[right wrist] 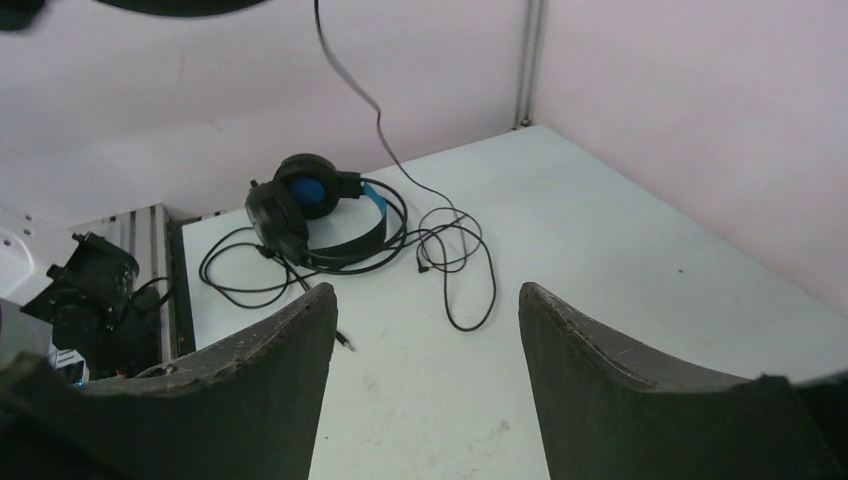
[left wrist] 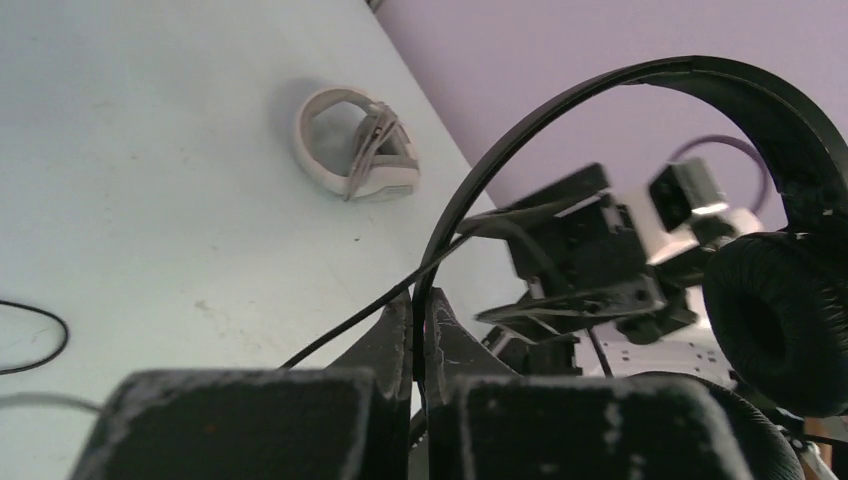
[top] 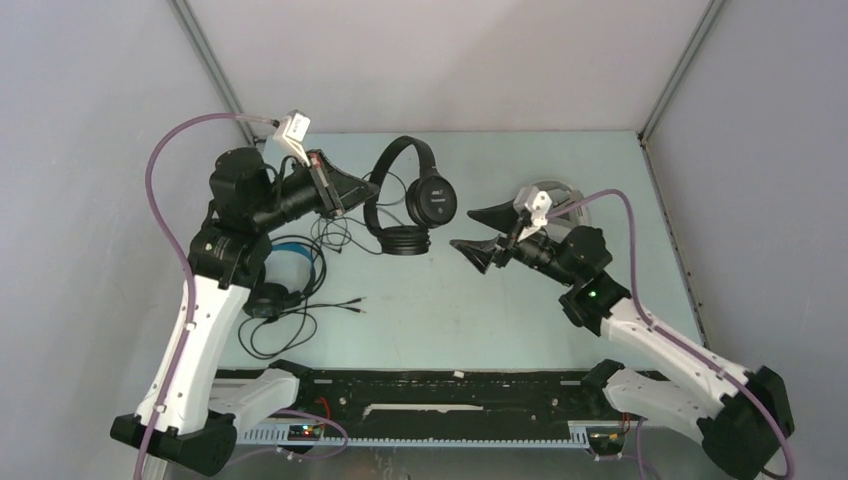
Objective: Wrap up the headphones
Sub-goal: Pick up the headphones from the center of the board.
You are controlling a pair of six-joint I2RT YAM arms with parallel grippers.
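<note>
My left gripper (top: 372,190) is shut on the thin headband of the slim black headphones (top: 430,198), holding them up off the table. In the left wrist view the band (left wrist: 600,92) runs down between the closed fingertips of the left gripper (left wrist: 422,312), with an ear pad (left wrist: 770,330) at the right. Their black cable (right wrist: 345,70) hangs down to a loose coil (right wrist: 455,245). My right gripper (top: 462,228) stands open just right of them, nothing between the fingers of the right gripper (right wrist: 427,295). The bulkier black headphones with blue lining (right wrist: 310,205) lie near the left arm.
White headphones (left wrist: 355,155) lie bundled at the back right, partly hidden behind the right wrist (top: 552,192). Loose black cables (top: 300,325) spread by the left arm's base. A black rail (top: 420,395) runs along the near edge. Grey walls enclose the table.
</note>
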